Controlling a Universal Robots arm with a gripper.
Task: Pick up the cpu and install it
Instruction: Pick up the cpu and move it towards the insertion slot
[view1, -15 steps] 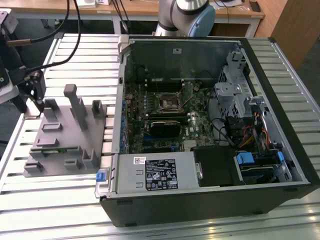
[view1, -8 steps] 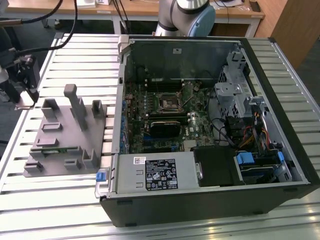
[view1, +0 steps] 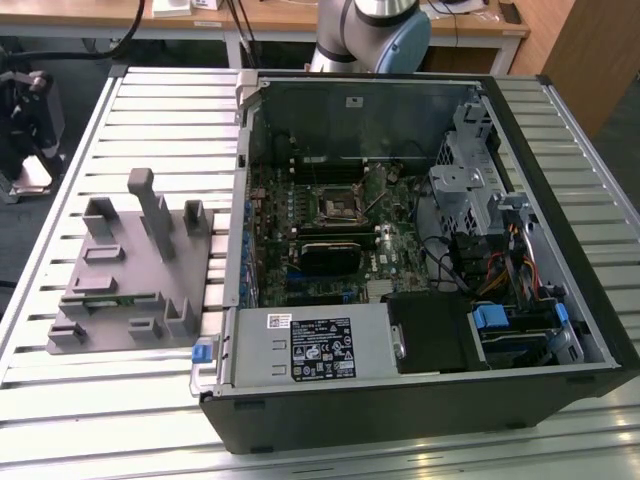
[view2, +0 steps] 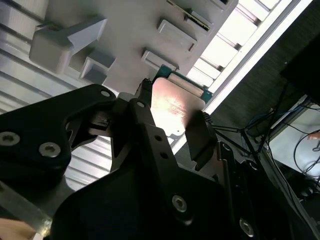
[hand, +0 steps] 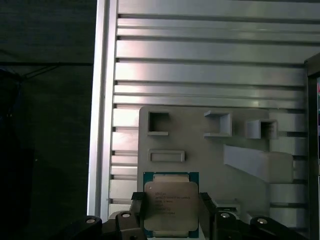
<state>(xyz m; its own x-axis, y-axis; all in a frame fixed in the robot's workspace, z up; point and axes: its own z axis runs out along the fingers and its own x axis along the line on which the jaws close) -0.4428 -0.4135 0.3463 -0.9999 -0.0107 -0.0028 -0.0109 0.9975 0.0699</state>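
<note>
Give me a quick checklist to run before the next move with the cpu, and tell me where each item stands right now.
1. Gripper closed on two opposite edges of the cpu: ok.
2. Cpu sitting square between the fingers, judged from both wrist views: ok.
3. Cpu lifted clear of the grey fixture: cannot tell.
4. Computer case open with the motherboard exposed: ok.
5. Socket open and empty: cannot tell.

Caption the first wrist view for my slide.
Gripper holds the cpu above the grey fixture on the slatted table.
</note>
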